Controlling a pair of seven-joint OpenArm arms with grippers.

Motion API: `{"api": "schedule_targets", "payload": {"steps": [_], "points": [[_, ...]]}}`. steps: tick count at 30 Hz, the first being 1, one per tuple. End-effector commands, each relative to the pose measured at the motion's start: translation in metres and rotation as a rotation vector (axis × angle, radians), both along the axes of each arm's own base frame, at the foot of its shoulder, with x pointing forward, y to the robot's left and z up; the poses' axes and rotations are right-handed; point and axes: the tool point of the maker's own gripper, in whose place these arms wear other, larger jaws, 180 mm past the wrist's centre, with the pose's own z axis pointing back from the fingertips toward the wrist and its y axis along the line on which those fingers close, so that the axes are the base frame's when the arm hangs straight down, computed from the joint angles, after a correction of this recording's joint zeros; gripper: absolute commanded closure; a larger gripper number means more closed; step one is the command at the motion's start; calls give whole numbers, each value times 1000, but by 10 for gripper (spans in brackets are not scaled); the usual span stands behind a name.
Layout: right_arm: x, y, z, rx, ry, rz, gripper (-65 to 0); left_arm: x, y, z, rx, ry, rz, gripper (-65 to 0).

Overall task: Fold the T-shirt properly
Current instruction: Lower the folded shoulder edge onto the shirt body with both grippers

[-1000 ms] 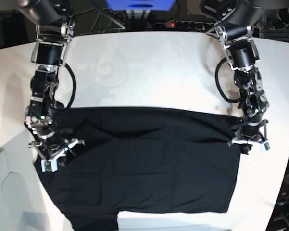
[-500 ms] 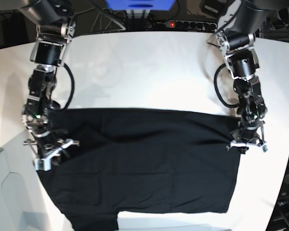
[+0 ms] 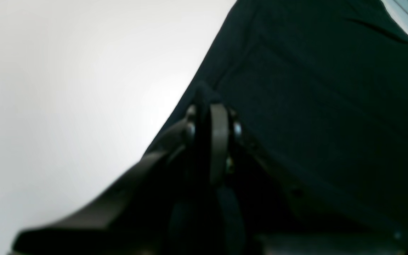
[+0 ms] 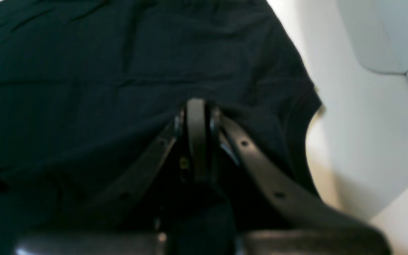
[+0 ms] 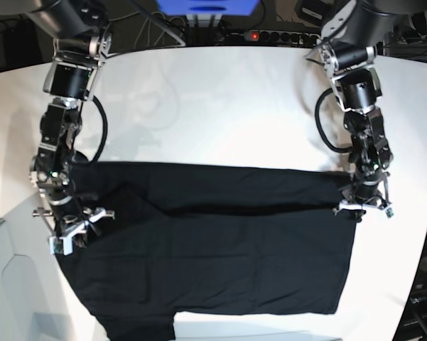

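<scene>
The black T-shirt (image 5: 220, 249) lies spread plain side up on the white table (image 5: 213, 99), with a low ridge running across it near its far edge. My left gripper (image 5: 362, 206) is at the shirt's right edge in the base view. The left wrist view shows this gripper (image 3: 209, 113) shut on a pinch of the black cloth (image 3: 331, 88) at its edge. My right gripper (image 5: 69, 231) is at the shirt's left edge. In the right wrist view it (image 4: 197, 106) is shut on a fold of the cloth (image 4: 83, 71) near a sleeve.
A power strip with a red light (image 5: 252, 34) and cables lie beyond the table's far edge. A pale grey panel (image 5: 7, 284) adjoins the table at the near left and also shows as a panel (image 4: 384, 35) in the right wrist view.
Both grippers have barely moved. A ridge has formed across the cloth between them.
</scene>
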Motion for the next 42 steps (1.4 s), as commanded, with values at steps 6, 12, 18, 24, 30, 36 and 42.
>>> {"api": "schedule_targets", "payload": {"steps": [6, 12, 18, 24, 30, 36, 42], "points": [[16, 0, 23, 6, -67, 10, 0, 14, 8, 25, 24, -61, 9, -53], [20, 2, 9, 21, -26, 13, -181, 12, 8, 23, 24, -56, 8, -178], [25, 7, 23, 10, -62, 29, -413, 13, 7, 27, 23, -69, 4, -513], [16, 5, 29, -11, -81, 26, -437, 2, 9, 30, 49, -82, 0, -650], [-14, 4, 25, -49, -83, 30, -437, -21, 10, 11, 61, -38, -2, -650], [-44, 6, 18, -77, -69, 39, -437, -29, 5, -1, 53, -12, -10, -650], [-60, 8, 15, -93, -59, 46, -437, -42, 5, -14, 25, 10, -1, -650]]}}
